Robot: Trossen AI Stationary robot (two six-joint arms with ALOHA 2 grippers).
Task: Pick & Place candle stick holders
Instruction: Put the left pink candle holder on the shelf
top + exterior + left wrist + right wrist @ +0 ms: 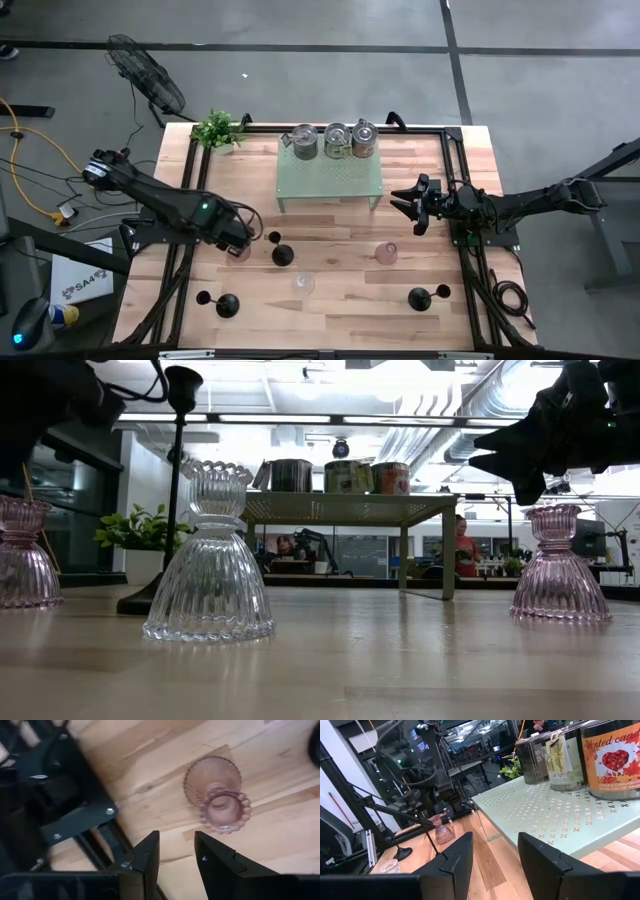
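Now, bench (330, 230): light wood planks, black frame rails along both sides.
Left pincer (240, 238): low over the left half of the bench, fingers (145, 862) apart and holding nothing, just above a pink ribbed glass holder (217, 795); not touching it.
Right pincer (408, 203): near the right edge, raised off the wood, fingers (455, 865) apart and empty, pointing toward the green shelf.
Candle stick holder 1 (283, 254): black, domed base on the wood just right of the left pincer, left of centre; its thin stem shows in the low view behind the clear glass.
Candle stick holder 2 (227, 305): near the front left corner; base flat on the wood.
Candle stick holder 3 (420, 297): near the front right corner; well apart from the other two.
Clear glass holder (209, 555): upright, front centre of the bench, between holders 2 and 3.
Second pink glass holder (386, 253): upright, right of centre, below the right pincer's reach line.
Green shelf (329, 172): perforated, at the back centre, carrying three candle tins (334, 140) in a row.
Potted plant (218, 129): back left corner.
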